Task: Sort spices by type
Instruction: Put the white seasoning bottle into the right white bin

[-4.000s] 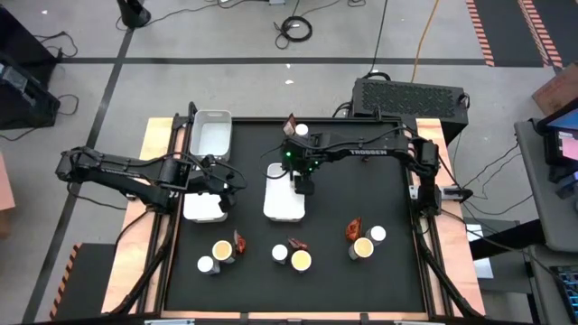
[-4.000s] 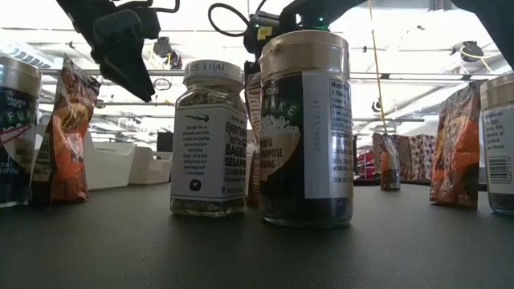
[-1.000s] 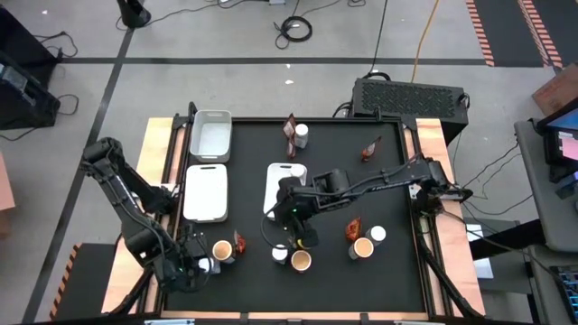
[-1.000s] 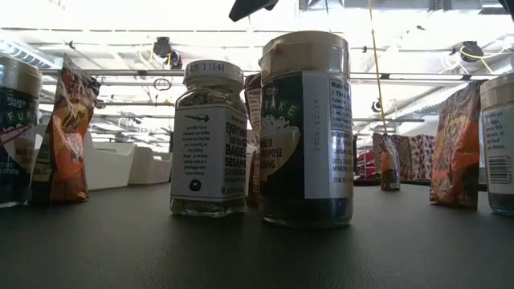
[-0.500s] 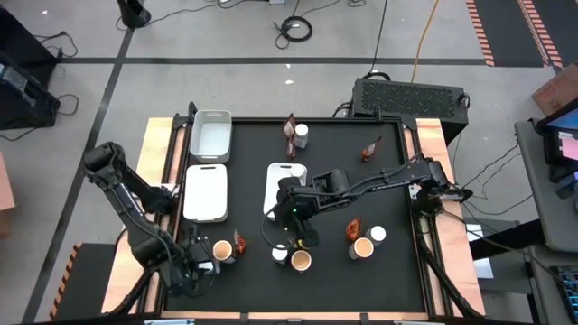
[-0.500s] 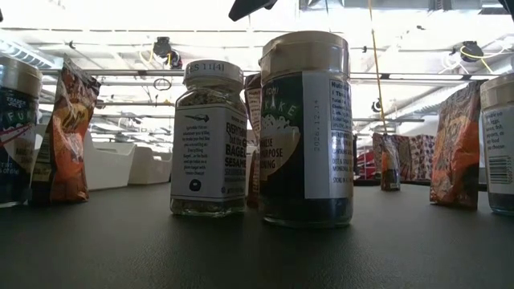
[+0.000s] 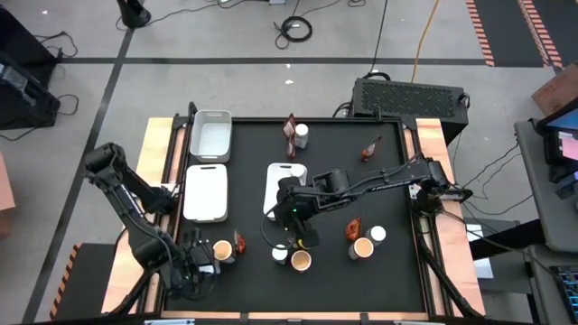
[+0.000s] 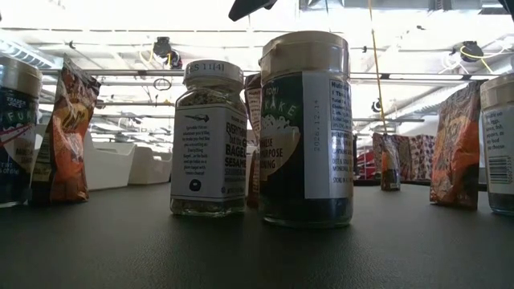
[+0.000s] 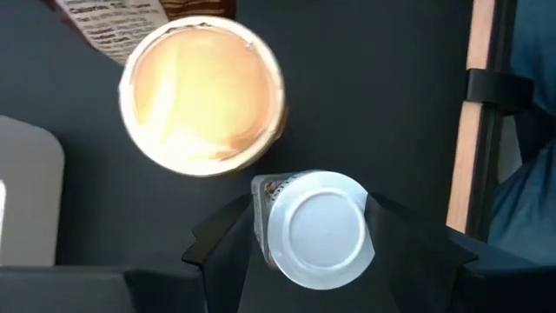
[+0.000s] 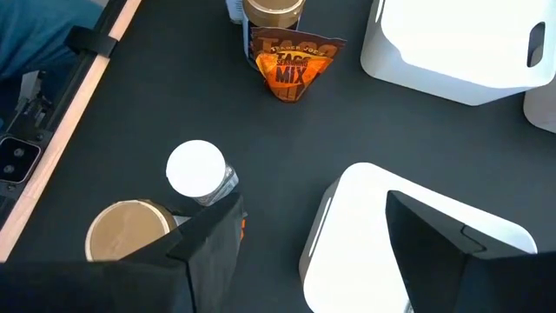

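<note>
The spices stand in groups along the near side. At the near left, a white-capped jar stands beside a yellow-topped tub and a reddish packet. My left gripper is open and points down over this jar, one finger on each side of it. My right gripper hangs open above the middle group: a white-capped jar, a tub and a packet. It holds nothing. My left gripper comes at the white-capped jar from above, its fingers close on two opposite sides of the jar just below the cap. Whether they touch it I cannot tell. The jar stands upright on the table.
Three white trays lie on the black mat: far left, left and middle. A third group of jar, tub and packet stands near right. More spices are at the far edge and far right.
My left gripper has sunk a little and edged toward the white-capped jar at the near left. The spices stand as before.
</note>
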Controlling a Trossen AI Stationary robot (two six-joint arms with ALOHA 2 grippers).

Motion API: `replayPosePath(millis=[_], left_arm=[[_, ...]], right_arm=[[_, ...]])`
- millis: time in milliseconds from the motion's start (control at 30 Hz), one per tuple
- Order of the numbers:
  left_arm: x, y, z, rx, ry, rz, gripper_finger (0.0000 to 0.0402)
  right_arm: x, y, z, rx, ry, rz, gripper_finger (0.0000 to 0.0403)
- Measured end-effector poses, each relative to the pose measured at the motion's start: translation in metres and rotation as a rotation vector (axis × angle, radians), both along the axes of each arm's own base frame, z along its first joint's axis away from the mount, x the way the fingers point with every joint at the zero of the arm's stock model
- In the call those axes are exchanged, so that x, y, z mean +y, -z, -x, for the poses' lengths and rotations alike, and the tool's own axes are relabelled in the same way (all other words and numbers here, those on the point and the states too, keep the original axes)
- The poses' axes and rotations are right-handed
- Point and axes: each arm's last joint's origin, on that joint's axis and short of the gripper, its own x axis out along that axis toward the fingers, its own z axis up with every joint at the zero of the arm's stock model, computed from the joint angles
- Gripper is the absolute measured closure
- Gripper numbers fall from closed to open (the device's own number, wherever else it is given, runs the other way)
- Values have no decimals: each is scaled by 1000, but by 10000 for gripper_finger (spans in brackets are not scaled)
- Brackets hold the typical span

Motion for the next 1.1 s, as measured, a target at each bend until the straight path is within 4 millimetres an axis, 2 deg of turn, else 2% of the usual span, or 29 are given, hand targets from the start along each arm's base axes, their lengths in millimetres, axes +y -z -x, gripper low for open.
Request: replayPosePath(millis=[300,767,1100], left_arm=[[6,-6,3,-23,-5,1,175],[8,-6,3,13,18,-1,174],[18,-6,-10,58,18,28,117]], right_arm=[[0,0,0,1,6,-4,161],[-3,0,-1,1,13,-4,161],[-7,1,-1,12,20,0,161]])
